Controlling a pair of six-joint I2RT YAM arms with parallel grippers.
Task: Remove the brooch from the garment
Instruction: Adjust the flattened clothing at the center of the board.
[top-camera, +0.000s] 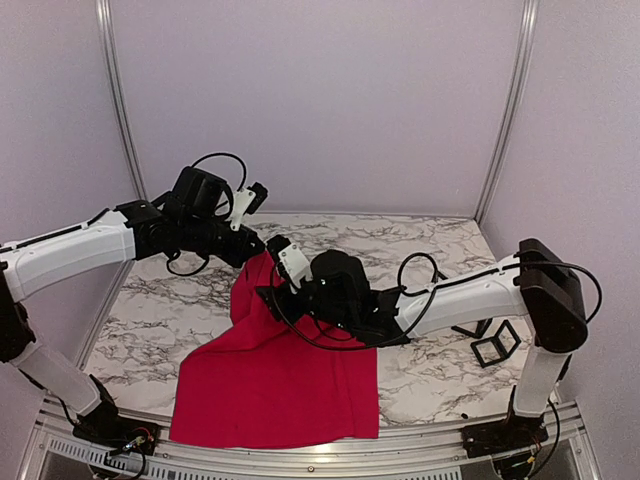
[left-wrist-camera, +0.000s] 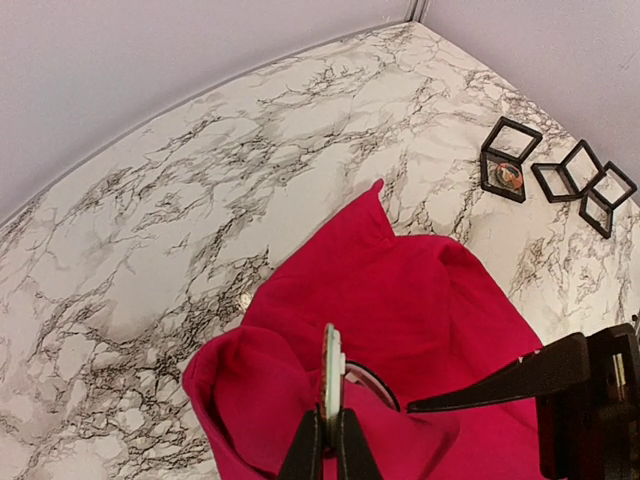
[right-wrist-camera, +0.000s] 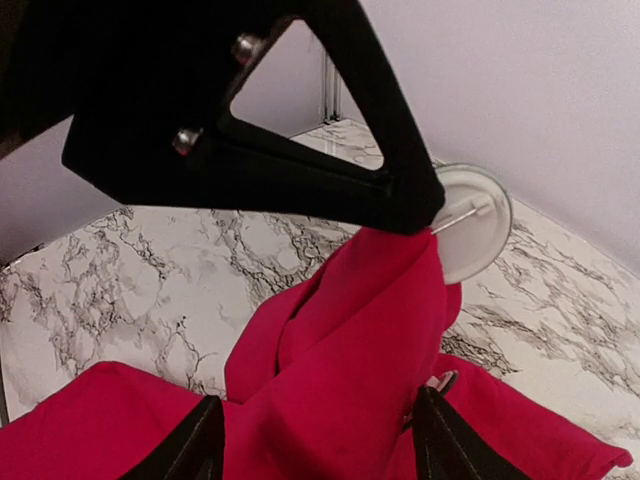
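The garment (top-camera: 270, 385), a bright red T-shirt, lies on the marble table with one part pulled up into a peak. My left gripper (left-wrist-camera: 330, 440) is shut on the brooch (left-wrist-camera: 332, 375), a thin round disc seen edge-on. The right wrist view shows the brooch's (right-wrist-camera: 470, 220) white back and its pin, with the red cloth (right-wrist-camera: 340, 360) hanging from it. My right gripper (right-wrist-camera: 320, 445) is open just below. Its fingertips (right-wrist-camera: 200, 440) stand on either side of the hanging cloth with a gap to it.
A pinkish, dark-rimmed disc (left-wrist-camera: 372, 385) peeks from the folds beside the right finger (left-wrist-camera: 500, 380). Small black square frames (left-wrist-camera: 510, 160) lie at the table's right side (top-camera: 497, 343). A tiny silver piece (left-wrist-camera: 246, 298) lies on the marble by the shirt's edge.
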